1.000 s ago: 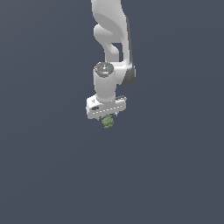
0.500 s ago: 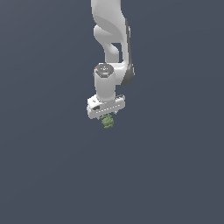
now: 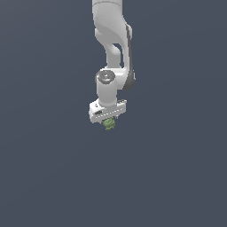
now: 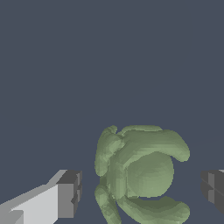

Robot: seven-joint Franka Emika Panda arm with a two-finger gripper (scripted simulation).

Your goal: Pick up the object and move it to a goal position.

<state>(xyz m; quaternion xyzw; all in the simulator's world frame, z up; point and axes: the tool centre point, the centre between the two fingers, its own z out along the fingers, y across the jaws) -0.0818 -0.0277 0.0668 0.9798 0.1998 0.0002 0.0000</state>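
The object is a small lumpy olive-green thing lying on the dark grey floor, just under the white robot hand. In the wrist view the object sits between the two dark fingertips, with a narrow gap showing on each side of it. My gripper points straight down over the object and straddles it; the jaws are open and do not touch it. In the exterior view the hand hides the fingers and the object's upper part.
The floor is plain dark grey all round. The white arm rises from the hand to the top of the exterior view. Nothing else shows.
The hand has come down a little toward the object. The object has not moved.
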